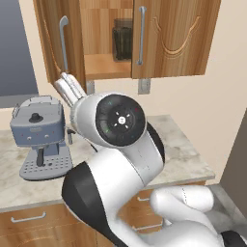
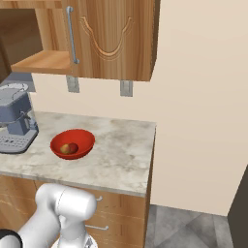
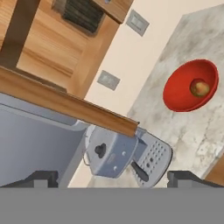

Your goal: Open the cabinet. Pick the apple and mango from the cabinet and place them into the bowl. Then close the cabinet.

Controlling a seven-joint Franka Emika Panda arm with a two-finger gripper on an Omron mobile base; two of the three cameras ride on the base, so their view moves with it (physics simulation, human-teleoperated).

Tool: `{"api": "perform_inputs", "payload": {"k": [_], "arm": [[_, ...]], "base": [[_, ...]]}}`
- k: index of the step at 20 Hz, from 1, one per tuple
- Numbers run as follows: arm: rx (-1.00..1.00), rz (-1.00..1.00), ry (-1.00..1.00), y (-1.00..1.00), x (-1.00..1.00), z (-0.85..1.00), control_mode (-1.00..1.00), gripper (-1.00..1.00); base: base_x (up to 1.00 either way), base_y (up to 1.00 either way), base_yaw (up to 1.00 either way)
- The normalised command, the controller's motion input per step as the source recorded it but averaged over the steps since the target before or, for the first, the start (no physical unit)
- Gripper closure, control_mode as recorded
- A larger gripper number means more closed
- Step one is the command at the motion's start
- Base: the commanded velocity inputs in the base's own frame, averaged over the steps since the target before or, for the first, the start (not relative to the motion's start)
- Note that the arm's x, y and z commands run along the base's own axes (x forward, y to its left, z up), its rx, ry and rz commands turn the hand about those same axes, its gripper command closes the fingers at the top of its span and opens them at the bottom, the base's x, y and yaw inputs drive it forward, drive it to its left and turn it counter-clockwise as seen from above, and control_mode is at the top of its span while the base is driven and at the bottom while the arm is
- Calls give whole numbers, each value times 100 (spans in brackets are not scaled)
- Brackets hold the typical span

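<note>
Marbled counter (image 2: 121, 145) along a cream wall, grey coffee machine (image 1: 41, 135) at one end, wooden drawers below. My fingers (image 3: 111, 177) stand spread wide, nothing between them; their two dark tips flank the bottom of the hand view. Cabinet (image 1: 169, 43) hangs above the counter: left door (image 1: 60, 41) swung out, right door shut, long silver bar handles running vertical. Inside on the shelf I see a dark jar (image 1: 123, 38); no fruit visible there. Bowl (image 2: 72, 144), red, sits on the counter beside the coffee machine with one yellowish-red fruit (image 2: 69, 148) showing in it. Apple or mango, can't tell, and whether a second piece lies under it, can't tell either. In the hand view the open door's upright free edge runs as a wooden bar close in front of my fingers, bowl well off to the upper right. Judging by that, either one fruit is left to fetch or closing is next; for closing, the relation that counts is the door edge just ahead, its long axis crossing my fingers' line. No readable brand or writing anywhere; the machine's front is too blurred.
</note>
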Motion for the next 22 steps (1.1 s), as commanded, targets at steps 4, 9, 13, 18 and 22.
{"api": "perform_inputs", "payload": {"k": [4, 9, 13, 18, 22], "arm": [[0, -7, 0, 28, 44, -7, -100, -100], [0, -7, 0, 19, 45, 0, -100, -100], [0, -8, 0, 18, 42, -1, -100, -100], [0, -8, -2, 5, 33, 0, -100, -100], [0, -11, -3, 0, 27, 0, -100, -100]], "base": [[0, 0, 0], [0, 0, 0], [0, 0, 0], [0, 0, 0], [0, 0, 0]]}}
